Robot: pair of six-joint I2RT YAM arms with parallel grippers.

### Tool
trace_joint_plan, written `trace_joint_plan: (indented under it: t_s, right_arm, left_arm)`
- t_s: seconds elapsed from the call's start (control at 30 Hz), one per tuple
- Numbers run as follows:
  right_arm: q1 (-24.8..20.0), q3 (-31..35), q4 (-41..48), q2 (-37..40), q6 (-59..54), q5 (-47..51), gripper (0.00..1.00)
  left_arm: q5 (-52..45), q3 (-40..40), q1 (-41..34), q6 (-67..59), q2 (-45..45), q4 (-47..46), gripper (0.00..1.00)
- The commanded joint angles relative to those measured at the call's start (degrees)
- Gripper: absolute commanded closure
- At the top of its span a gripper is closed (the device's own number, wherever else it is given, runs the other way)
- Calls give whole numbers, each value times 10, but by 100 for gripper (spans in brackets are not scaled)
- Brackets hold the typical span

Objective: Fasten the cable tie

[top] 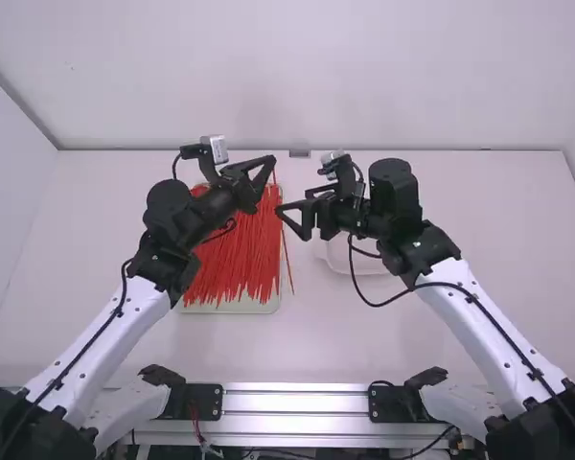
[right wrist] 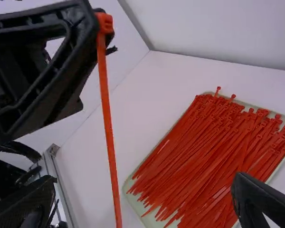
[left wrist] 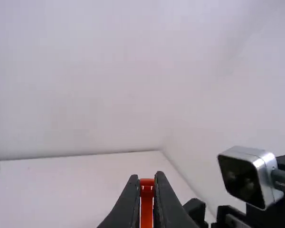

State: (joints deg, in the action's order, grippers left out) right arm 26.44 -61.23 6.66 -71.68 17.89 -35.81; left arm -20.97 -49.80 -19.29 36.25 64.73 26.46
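When you look from high up, the left jaws are clamped on one red tie (top: pixel 287 254). It hangs down beside the pile (top: pixel 235 254) on the tabletop (top: pixel 460 192). The right jaws are apart, close to the tie. From the left wrist, the jaws pinch the tie's head. From the right wrist, the tie hangs straight, with the pile behind it.
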Motion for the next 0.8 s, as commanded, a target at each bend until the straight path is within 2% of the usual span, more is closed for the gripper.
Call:
trace_joint_plan:
  t_s: [0.0,0.1,0.23,0.37,0.4,0.43,0.57,0.7,0.77]
  right_arm:
    - [9,-18,2,-2,3,6,1]
    - [19,-18,7,-3,3,20,2]
    - [30,-18,12,-2,3,28,9]
    - [36,-18,15,-2,3,28,20]
    - [37,-18,16,-2,3,27,30]
    - [37,-18,17,-2,3,26,34]
    - [29,-18,28,-2,3,26,41]
    - [29,-18,30,-2,3,25,57]
    - [29,-18,30,-2,3,27,62]
  left_arm:
    - [-4,-1,-7,9,0,4,98]
    - [-9,-1,-5,36,7,14,98]
    - [-10,-1,-10,60,18,31,98]
    - [-27,-1,-10,78,27,42,98]
    - [-37,-1,-10,79,33,48,98]
    - [-37,-1,-9,78,35,49,98]
    - [-37,-1,-11,79,36,40,98]
    - [-40,-1,-13,81,36,45,98]
    - [-40,-1,-14,81,36,47,98]
